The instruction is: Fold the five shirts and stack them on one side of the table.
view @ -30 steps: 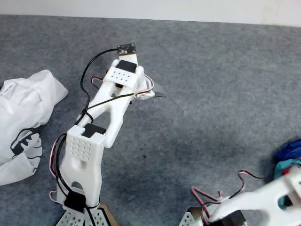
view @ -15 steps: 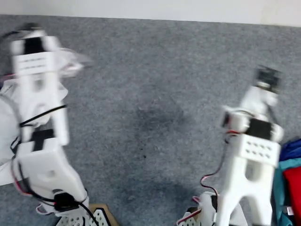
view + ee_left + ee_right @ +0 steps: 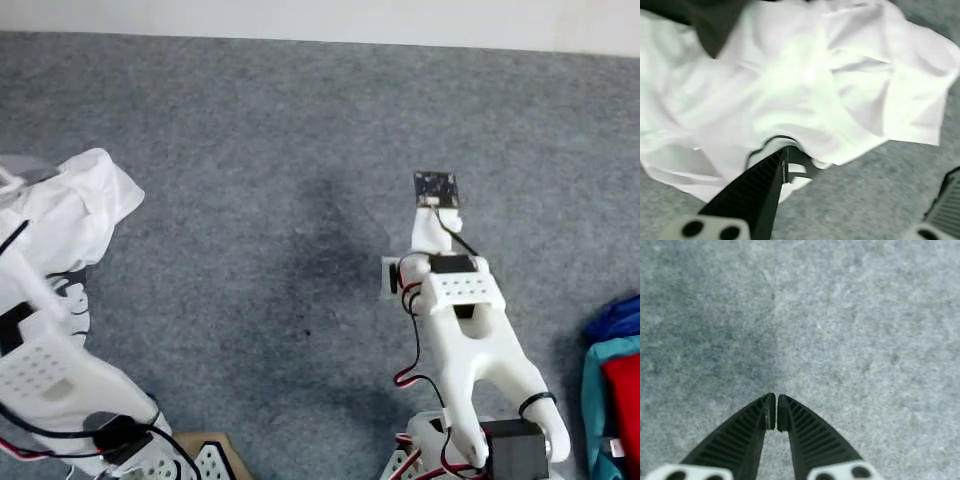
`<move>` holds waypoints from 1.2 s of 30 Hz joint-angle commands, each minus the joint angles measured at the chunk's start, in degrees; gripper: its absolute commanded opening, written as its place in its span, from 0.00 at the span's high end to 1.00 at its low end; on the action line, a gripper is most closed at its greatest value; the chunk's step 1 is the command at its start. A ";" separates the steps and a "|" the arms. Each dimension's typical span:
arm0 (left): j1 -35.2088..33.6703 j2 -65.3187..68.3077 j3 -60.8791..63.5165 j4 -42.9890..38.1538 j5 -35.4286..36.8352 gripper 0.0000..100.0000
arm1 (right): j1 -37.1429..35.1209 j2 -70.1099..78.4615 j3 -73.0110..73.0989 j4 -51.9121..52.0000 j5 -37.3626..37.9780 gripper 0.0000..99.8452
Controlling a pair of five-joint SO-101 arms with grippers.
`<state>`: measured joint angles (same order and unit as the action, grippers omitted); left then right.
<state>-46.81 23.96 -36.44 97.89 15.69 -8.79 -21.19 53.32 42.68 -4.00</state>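
The white shirt (image 3: pixel 70 210), at frame left, was seen directly ahead of the wide-spread left gripper (image 3: pixel 867 165); the right gripper (image 3: pixel 776 407), closed empty, was placed well apart.

Bare grey carpet (image 3: pixel 300 120) gives wide passage along the whole far side and down the middle between the arms. At the left edge the white shirt (image 3: pixel 75 205) lies heaped, with the left arm (image 3: pixel 45 370) over its near part. The right arm (image 3: pixel 465 320) stands near, right of centre. In the near right corner, coloured shirts (image 3: pixel 615 370) take up the edge, close to that arm.
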 commanded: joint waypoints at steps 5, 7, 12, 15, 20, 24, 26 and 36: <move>-1.80 -1.27 -1.80 -3.16 -1.05 0.66 | -0.40 0.31 0.22 -1.45 -0.35 0.97; -1.63 -0.57 -1.80 -3.52 -1.23 0.76 | -0.40 0.40 0.22 -1.45 -0.35 0.97; -1.98 1.27 -1.71 -9.58 -1.32 0.86 | -0.40 0.48 0.22 -1.45 -0.35 0.97; -1.98 3.91 -1.71 -13.01 -1.32 0.83 | -0.40 0.48 0.22 -1.45 -0.35 0.97; -1.71 8.75 -1.80 -17.32 -1.05 0.80 | -0.40 0.48 0.22 -1.45 -0.26 0.97; -1.98 11.38 -1.80 -22.24 -1.05 0.80 | -0.40 0.48 0.22 -1.45 -0.26 0.97; -2.07 12.44 -1.80 -24.26 -1.05 0.80 | -0.40 0.48 0.22 -1.45 -0.26 0.97; -2.15 17.27 -1.80 -28.04 -1.05 0.80 | -0.40 0.48 0.22 -1.45 -0.26 0.97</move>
<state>-48.75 41.01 -36.44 70.64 14.81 -8.79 -20.75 53.67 42.15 -4.00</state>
